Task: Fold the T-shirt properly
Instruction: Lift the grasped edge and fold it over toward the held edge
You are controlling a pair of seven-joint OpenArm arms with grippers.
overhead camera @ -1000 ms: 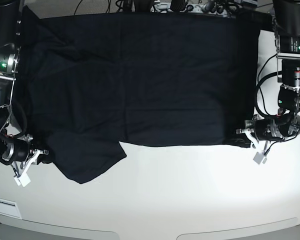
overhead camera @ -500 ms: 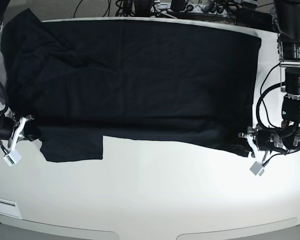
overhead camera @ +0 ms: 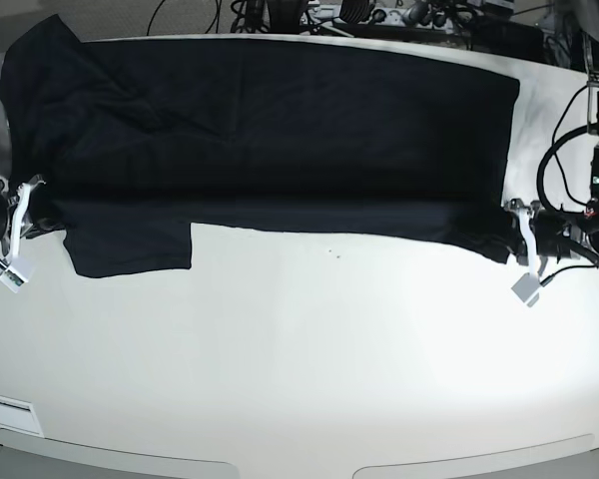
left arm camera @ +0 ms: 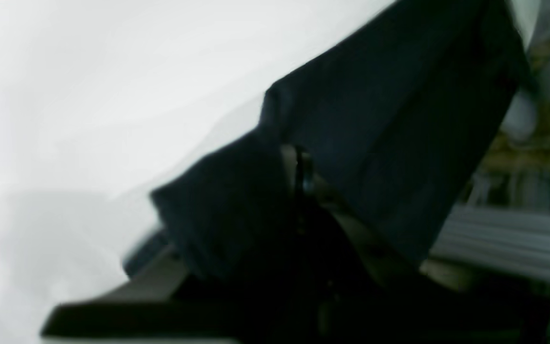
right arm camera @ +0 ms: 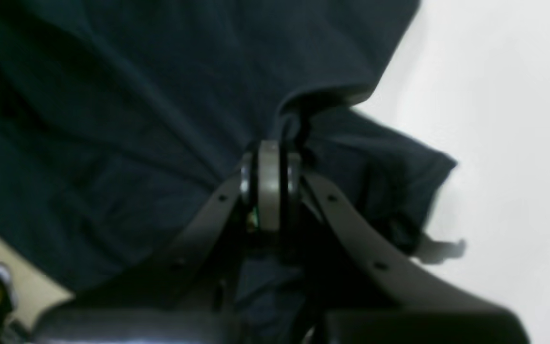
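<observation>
The black T-shirt point(overhead camera: 280, 130) lies stretched wide across the back half of the white table point(overhead camera: 299, 359). One sleeve point(overhead camera: 130, 249) sticks out toward the front at the left. My left gripper point(overhead camera: 511, 235) is at the shirt's right front corner, shut on the cloth. My right gripper point(overhead camera: 35, 205) is at the left edge, shut on the hem beside the sleeve. In the left wrist view dark fabric point(left arm camera: 389, 119) drapes over the gripper point(left arm camera: 301, 167). In the right wrist view the closed fingertips point(right arm camera: 270, 162) pinch a fold of the T-shirt point(right arm camera: 136, 95).
Cables and equipment point(overhead camera: 379, 15) crowd the table's back edge. A small white tag hangs from each gripper, one at the right point(overhead camera: 525, 289) and one at the left point(overhead camera: 13, 279). The table's curved front rim point(overhead camera: 299, 459) runs along the bottom.
Both grippers have moved outward and toward the back, still holding the shirt. The near hem is pulled straighter and farther back, and the sleeve now lies flat and square.
</observation>
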